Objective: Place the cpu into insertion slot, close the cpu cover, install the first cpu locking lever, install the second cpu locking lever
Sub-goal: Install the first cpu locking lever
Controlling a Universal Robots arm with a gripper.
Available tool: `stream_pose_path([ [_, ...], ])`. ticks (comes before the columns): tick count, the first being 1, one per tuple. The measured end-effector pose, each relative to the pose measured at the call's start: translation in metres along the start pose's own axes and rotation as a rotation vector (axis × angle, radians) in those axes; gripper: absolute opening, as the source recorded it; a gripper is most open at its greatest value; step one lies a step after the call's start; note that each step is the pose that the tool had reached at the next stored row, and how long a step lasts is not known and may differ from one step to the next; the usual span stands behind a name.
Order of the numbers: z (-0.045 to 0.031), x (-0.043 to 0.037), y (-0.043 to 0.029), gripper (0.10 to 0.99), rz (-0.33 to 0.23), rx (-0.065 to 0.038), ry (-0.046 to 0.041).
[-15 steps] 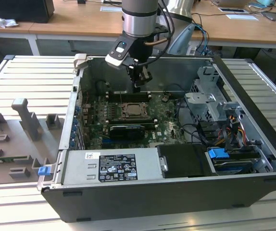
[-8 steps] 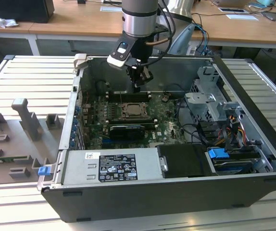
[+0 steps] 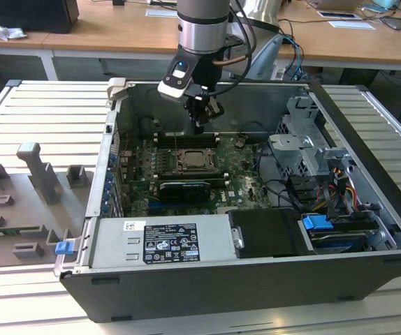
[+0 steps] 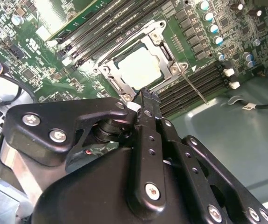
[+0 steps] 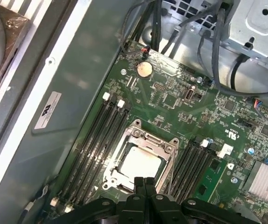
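The cpu (image 5: 141,164) lies flat in the insertion slot (image 4: 164,53), its pale metal face (image 4: 141,67) showing through the cut-out. The silver cpu cover (image 5: 146,135) is folded down around it on the green board (image 3: 188,162). A thin metal locking lever (image 4: 195,91) slants out from one corner of the socket, over the memory slots. My gripper (image 5: 145,183) hangs just above the socket's edge, fingers shut together and holding nothing. In the exterior view the gripper (image 3: 199,128) sits above and slightly behind the socket.
Black memory slots (image 5: 94,140) flank the socket on both sides. A long black card (image 3: 183,188) lies in front of it, then the power supply (image 3: 165,241). Drive cage (image 3: 305,139) and cables (image 3: 326,188) fill the exterior view's right. A grey fixture tray (image 3: 26,195) sits outside, left.
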State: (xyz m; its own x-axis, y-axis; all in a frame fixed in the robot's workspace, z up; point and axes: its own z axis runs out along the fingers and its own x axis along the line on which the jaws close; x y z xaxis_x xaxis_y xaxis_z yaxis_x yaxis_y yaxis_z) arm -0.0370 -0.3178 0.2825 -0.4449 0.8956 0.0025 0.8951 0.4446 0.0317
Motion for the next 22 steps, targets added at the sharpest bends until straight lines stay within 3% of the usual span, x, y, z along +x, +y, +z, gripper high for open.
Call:
stream_pose_path([
  [22, 0.0, 0.0, 0.0, 0.106, -0.122, 0.0, 0.0038],
])
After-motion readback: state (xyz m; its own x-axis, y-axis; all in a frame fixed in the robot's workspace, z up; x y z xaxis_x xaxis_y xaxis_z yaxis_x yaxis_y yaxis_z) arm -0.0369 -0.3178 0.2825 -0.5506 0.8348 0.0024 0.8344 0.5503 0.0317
